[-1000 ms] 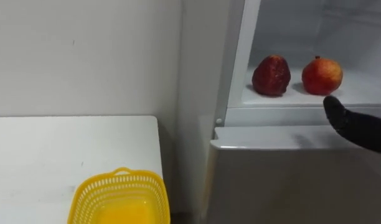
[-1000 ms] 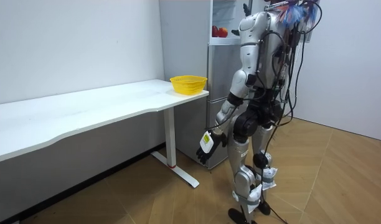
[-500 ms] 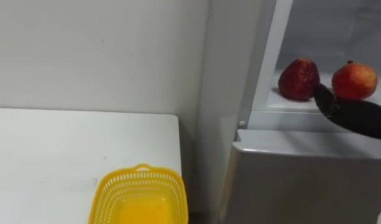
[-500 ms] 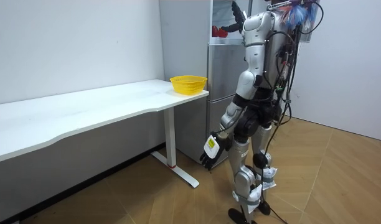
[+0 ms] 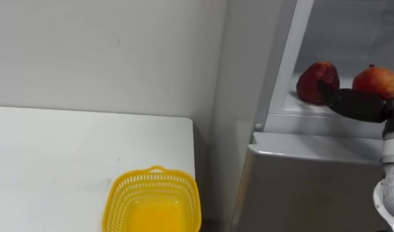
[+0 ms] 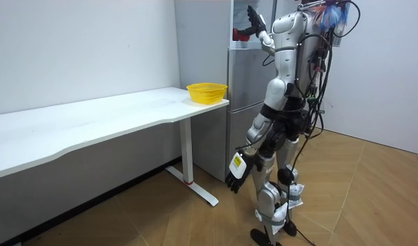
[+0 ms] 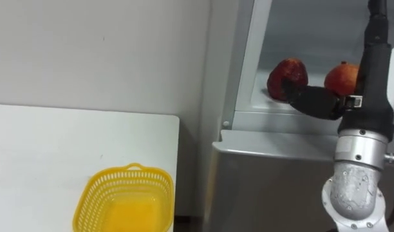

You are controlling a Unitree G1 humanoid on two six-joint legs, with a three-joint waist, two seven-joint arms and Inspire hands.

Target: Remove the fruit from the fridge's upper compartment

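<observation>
robot stands facing the fridge (image 5: 313,187), beside the end of the tabletop (image 5: 68,154). right arm is raised into the open upper compartment. right hand (image 7: 316,100) is held upright at the shelf (image 5: 326,122), fingers pointing up, thumb stretched out to the left, not clenched. its thumb tip overlaps the lower front of the dark fruit (image 7: 287,74); i cannot tell from my feeds whether it presses on it. nothing is grasped. dark fruit sits on the shelf near the compartment's left wall. red fruit (image 7: 342,77) sits just beside it on the right, partly behind my hand. left hand (image 6: 235,171) hangs by the thigh, fingers loose, holding nothing. yellow basket (image 5: 152,174) stands on the tabletop's near corner by the fridge.
</observation>
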